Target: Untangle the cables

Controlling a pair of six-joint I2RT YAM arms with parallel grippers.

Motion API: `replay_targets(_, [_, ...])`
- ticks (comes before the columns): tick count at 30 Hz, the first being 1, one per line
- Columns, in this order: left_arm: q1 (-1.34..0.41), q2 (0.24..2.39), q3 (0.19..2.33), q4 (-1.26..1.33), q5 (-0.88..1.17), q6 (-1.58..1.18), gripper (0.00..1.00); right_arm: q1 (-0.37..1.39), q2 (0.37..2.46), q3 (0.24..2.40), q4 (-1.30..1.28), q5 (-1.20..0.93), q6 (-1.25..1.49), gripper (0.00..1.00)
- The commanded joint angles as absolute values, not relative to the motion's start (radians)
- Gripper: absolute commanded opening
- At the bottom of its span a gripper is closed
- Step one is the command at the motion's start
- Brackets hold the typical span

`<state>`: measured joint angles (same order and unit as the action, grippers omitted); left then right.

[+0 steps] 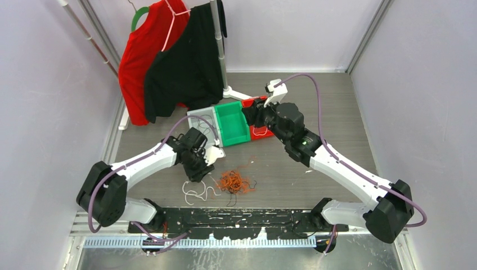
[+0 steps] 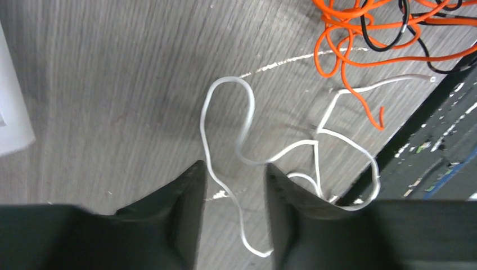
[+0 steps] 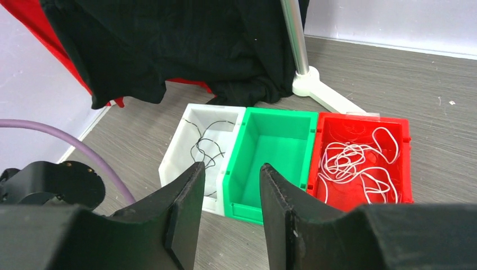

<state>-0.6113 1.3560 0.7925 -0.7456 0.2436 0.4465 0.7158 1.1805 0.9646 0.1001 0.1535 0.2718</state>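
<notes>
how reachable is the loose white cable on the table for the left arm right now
Probably yes: the left gripper hangs open right above the white cable, a strand showing between its fingers. The orange snarl lies off to one side.

The left white-and-black jointed arm [image 1: 143,163] reaches from its base at the near left corner inward and forward. Its wrist is bent so that the left black two-fingered pincer [image 2: 233,169] points down, low over the grey wood-grain tabletop [image 2: 112,84]. Its jaws stand parted with a clear gap between them. The right white-and-black jointed arm [image 1: 343,169] stretches farther forward and inward. The right black two-fingered pincer [image 3: 232,169] is held well above the tabletop, tilted forward and downward, its jaws likewise parted.
</notes>
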Motion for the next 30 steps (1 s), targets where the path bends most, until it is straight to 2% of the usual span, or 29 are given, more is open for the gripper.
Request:
replay_targets(1, [-0.614, 1.375, 0.804, -0.649, 0.236, 0.426, 0.29, 0.715, 1.141, 0.955, 0.149, 0.124, 0.287, 0.45])
replay_targets(3, [-0.612, 1.379, 0.812, -0.658, 0.22, 0.439, 0.07, 0.715, 1.141, 0.963, 0.135, 0.118, 0.287, 0.42])
replay_targets(5, [-0.606, 1.363, 0.825, -0.702, 0.212, 0.467, 0.0, 0.716, 1.137, 0.971, 0.127, 0.108, 0.288, 0.41])
replay_targets(8, [-0.598, 1.301, 0.849, -0.761, 0.171, 0.515, 0.0, 0.716, 1.133, 0.98, 0.125, 0.08, 0.285, 0.42])
replay_targets(14, [-0.594, 1.122, 0.996, -0.905, 0.114, 0.597, 0.0, 0.715, 1.12, 0.956, 0.21, -0.065, 0.246, 0.64])
replay_targets(22, [-0.594, 1.039, 1.293, -1.087, 0.272, 0.581, 0.0, 0.716, 1.186, 0.955, 0.346, -0.398, 0.336, 0.8])
replay_targets(30, [-0.594, 1.06, 1.43, -1.14, 0.418, 0.534, 0.0, 0.759, 1.269, 0.933, 0.539, -0.577, 0.464, 0.84])
